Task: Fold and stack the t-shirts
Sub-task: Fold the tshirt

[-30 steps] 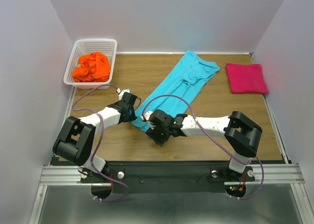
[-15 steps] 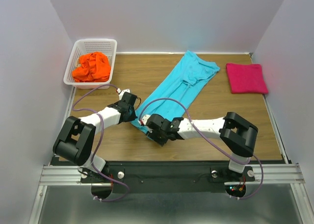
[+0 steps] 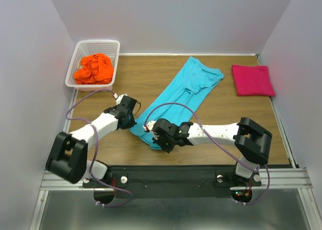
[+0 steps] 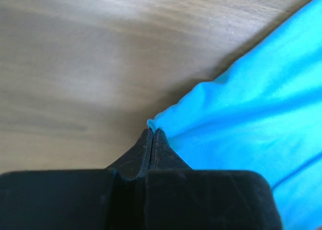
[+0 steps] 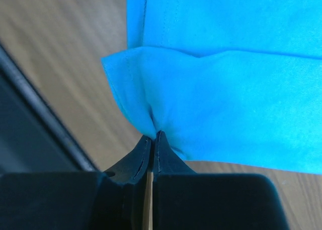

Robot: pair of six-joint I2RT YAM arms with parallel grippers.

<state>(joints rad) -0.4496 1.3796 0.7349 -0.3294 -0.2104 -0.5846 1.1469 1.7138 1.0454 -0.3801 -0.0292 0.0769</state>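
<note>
The turquoise-blue t-shirt (image 3: 181, 91) lies stretched diagonally across the wooden table, its near hem by the two grippers. My left gripper (image 3: 133, 123) is shut on the hem's left corner (image 4: 151, 124). My right gripper (image 3: 157, 141) is shut on the hem's near corner, a pinch of the blue cloth (image 5: 151, 124) bunched at its tips. The magenta-pink t-shirt (image 3: 252, 80) lies folded flat at the back right. The orange t-shirt (image 3: 93, 68) sits crumpled in the white basket (image 3: 80, 51) at the back left.
The table's dark front edge (image 5: 45, 119) runs close beside the right gripper. White walls enclose the table on three sides. Purple cables (image 3: 173, 106) loop over both arms above the shirt's near end.
Both grippers have shut on the blue shirt's near hem. The hem end has shifted a little toward the front, and the left arm's elbow has swung out to the left.
</note>
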